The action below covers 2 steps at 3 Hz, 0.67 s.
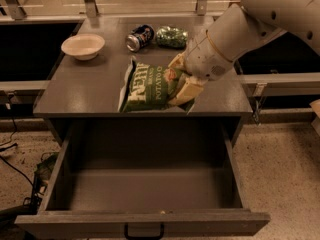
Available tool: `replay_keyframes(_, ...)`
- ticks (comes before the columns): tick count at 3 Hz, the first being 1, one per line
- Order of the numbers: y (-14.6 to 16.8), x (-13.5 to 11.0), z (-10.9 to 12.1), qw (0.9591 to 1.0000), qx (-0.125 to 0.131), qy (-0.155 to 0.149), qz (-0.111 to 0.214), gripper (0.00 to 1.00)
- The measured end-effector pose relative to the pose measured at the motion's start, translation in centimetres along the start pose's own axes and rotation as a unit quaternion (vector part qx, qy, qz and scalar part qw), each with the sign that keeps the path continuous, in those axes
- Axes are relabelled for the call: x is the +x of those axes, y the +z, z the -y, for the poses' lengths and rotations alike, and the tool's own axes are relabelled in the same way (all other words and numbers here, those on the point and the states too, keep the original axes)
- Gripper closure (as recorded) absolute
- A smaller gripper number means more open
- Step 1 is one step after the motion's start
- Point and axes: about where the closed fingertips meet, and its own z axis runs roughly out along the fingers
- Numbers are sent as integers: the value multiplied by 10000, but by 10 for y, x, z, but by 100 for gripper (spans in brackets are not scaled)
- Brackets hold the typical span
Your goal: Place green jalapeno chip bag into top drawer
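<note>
The green jalapeno chip bag [147,86], with white lettering, is held at its right end just above the front edge of the counter top. My gripper [181,80] is shut on the bag, with cream fingers [186,90] above and below its right end. The top drawer [145,186] is pulled fully open below, grey and empty, with a small black handle [144,232] on its front panel. The bag's lower edge hangs near the counter's front edge.
On the counter top [85,91] stand a white bowl [83,46] at the back left, a toppled soda can [140,37] and a small wrinkly green packet [172,36] at the back middle. Cables lie on the floor [15,156] at the left.
</note>
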Motion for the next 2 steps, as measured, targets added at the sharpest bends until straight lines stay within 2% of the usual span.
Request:
replay_keyframes(1, -7, 12, -52, 9996, 191, 172, -75, 100)
replay_keyframes(2, -7, 12, -52, 9996, 191, 171, -75, 100)
